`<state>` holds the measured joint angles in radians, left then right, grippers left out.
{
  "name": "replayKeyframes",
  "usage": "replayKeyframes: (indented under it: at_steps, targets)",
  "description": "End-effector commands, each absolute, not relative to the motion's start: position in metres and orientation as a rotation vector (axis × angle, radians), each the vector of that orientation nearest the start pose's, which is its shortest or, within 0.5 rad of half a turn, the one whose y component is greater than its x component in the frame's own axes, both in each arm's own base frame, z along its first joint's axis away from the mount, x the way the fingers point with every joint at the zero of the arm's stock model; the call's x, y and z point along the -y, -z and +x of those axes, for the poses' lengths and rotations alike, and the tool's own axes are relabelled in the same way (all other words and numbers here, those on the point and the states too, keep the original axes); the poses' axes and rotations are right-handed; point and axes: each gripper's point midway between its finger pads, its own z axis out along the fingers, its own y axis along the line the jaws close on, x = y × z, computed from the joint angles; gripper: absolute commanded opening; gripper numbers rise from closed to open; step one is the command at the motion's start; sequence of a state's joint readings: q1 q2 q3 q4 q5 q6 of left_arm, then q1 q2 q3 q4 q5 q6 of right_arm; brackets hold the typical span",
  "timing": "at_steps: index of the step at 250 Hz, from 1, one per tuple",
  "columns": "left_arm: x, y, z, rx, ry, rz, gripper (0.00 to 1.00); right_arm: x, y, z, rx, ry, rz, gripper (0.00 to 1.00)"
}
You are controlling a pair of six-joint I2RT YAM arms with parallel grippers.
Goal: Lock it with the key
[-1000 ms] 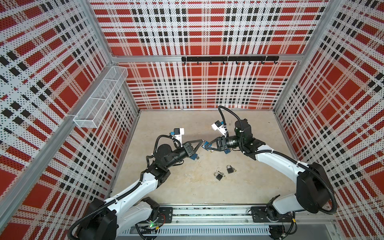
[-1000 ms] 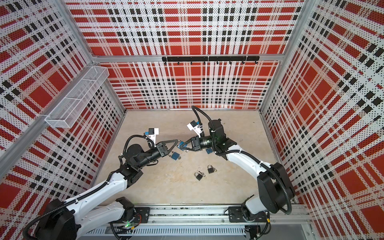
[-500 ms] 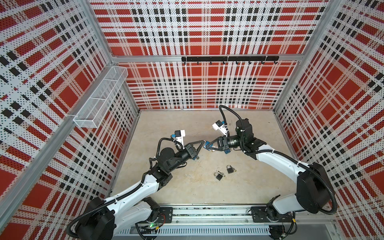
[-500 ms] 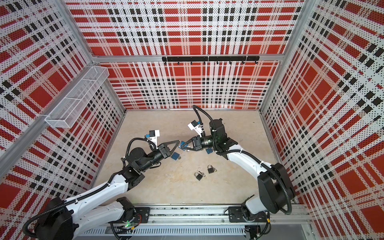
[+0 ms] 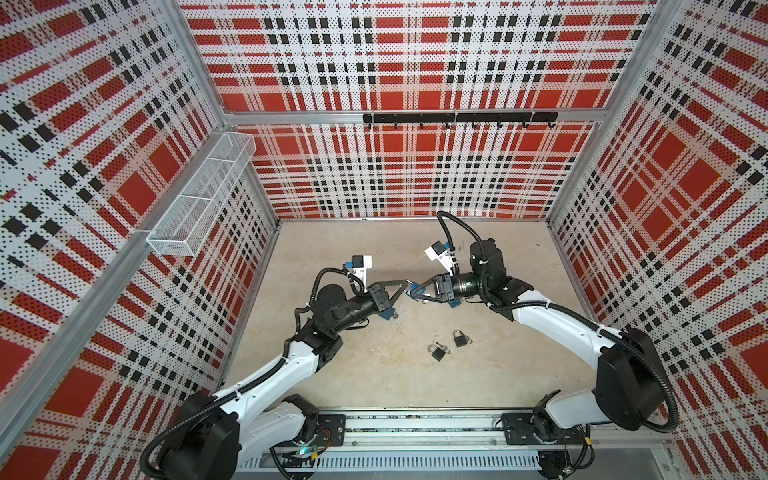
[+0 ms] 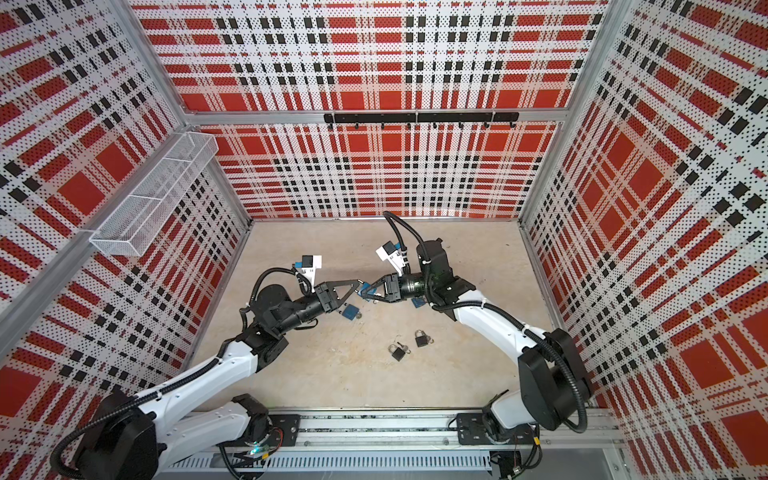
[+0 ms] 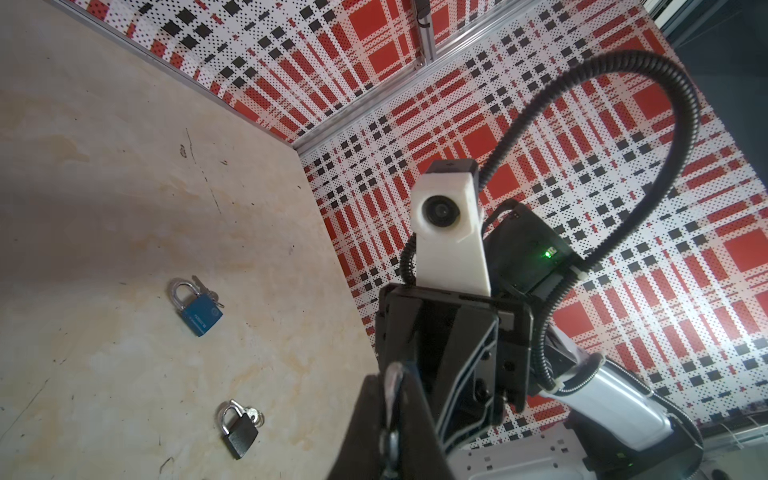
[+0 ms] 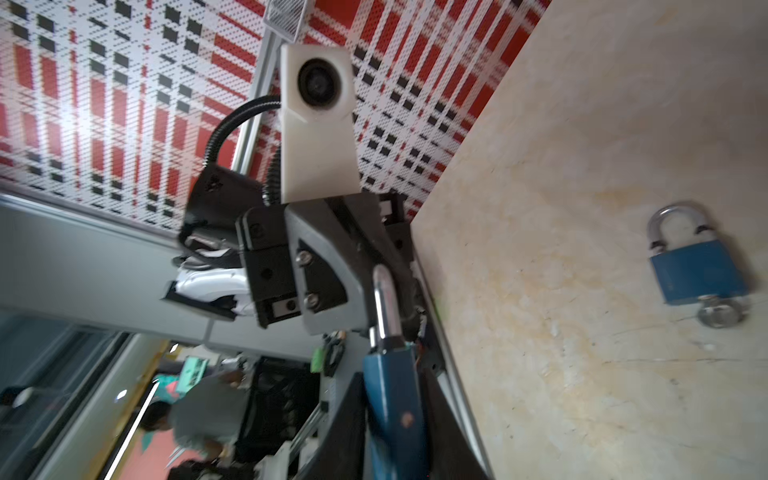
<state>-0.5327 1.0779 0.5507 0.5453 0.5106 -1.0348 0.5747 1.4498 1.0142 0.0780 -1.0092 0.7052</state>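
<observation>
We see the left gripper [image 5: 406, 286] pressed together on the steel shackle [image 8: 384, 299] of a blue padlock [image 8: 395, 407], meeting the right gripper [image 5: 412, 293] tip to tip above the middle of the tan table [image 5: 374, 382]. The padlock is held clear of the table, and its body lies between the right gripper's fingers [image 8: 345, 436]. They flank it closely, but we cannot tell whether they press on it or stand just off it. We cannot make out a key on this padlock in any view. On the table just beside the left gripper, toward the robot's base, a second blue padlock [image 5: 386, 314] lies flat with a key [image 8: 721, 316] standing in its underside. In the left wrist view we find a third blue padlock [image 7: 199, 309], also flat on the table, with keys beside its shackle. Nearer the base rail, well apart from both grippers, a black padlock [image 5: 437, 352] lies just beside another black padlock [image 5: 461, 338]. Around the table rise the red, black and white plaid walls. A white wire basket [image 5: 199, 199] hangs on the left wall and a black hook rail [image 5: 457, 117] runs along the back wall.
</observation>
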Motion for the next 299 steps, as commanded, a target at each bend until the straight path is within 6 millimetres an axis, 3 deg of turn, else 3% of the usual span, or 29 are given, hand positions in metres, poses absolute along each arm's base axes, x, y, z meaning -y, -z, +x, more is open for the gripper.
replayKeyframes:
  at_steps: [1, 24, 76, 199, 299]
  targets:
    - [0.259, -0.258, 0.262, -1.929, 1.602, 0.053, 0.00, -0.336, -0.310, 0.251, -1.870, -1.674, -0.738, 0.37]
    - [0.251, -0.265, 0.271, -1.905, 1.582, 0.040, 0.00, -0.334, -0.306, 0.249, -1.881, -1.671, -0.729, 0.47]
    - [0.238, -0.279, 0.282, -1.865, 1.562, 0.012, 0.00, -0.326, -0.301, 0.247, -1.893, -1.658, -0.699, 0.48]
    - [0.219, -0.300, 0.293, -1.783, 1.520, -0.064, 0.00, -0.327, -0.292, 0.248, -1.912, -1.696, -0.674, 0.41]
    - [0.218, -0.313, 0.293, -1.738, 1.551, -0.083, 0.00, -0.332, -0.286, 0.250, -1.920, -1.731, -0.668, 0.35]
